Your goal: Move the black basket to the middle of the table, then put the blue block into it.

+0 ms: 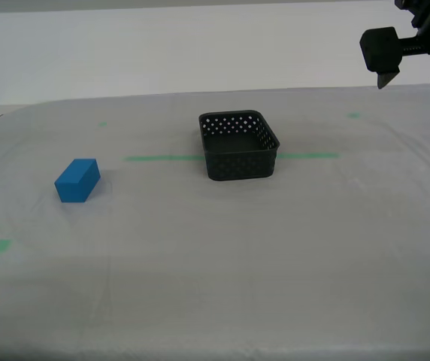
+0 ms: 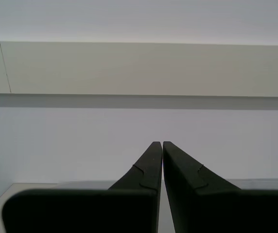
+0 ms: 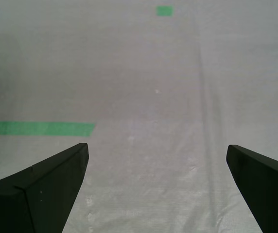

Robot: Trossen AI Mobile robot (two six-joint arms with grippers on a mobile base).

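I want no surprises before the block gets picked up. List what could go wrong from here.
1. The blue block lies well off toward the exterior view's left, apart from the black basket, and neither wrist view shows it, so my approach may be poorly aligned.
2. My second gripper is shut and faces the wall; it must open first.
3. The basket is small with an open top; an off-centre release could catch the rim.
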